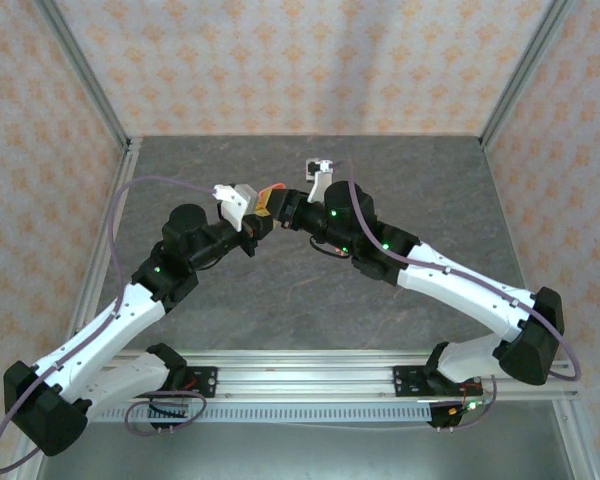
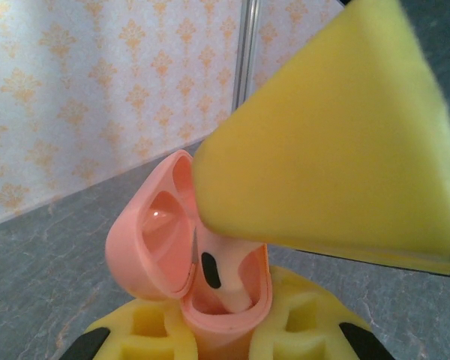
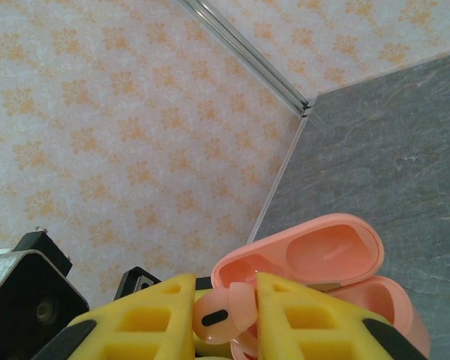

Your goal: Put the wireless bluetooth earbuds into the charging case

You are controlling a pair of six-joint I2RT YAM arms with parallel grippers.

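Note:
My left gripper (image 2: 223,334) is shut on a coral-pink charging case (image 2: 232,319) and holds it upright above the table, its lid (image 2: 146,240) swung open. A coral earbud (image 2: 226,274) with a black oval mark stands with its stem down in the case's well. The yellow fingers (image 2: 337,142) of my right gripper (image 3: 225,319) reach it from the side. In the right wrist view the earbud (image 3: 221,313) sits pinched between the two pads, just in front of the open case (image 3: 326,259). In the top view both grippers meet at the case (image 1: 269,200) over mid-table.
A small white camera mount sticks out from the right wrist above the grey table (image 1: 430,190). Patterned walls and metal frame posts (image 1: 90,90) close in the back and sides. The rail (image 1: 300,375) with both arm bases runs along the near edge.

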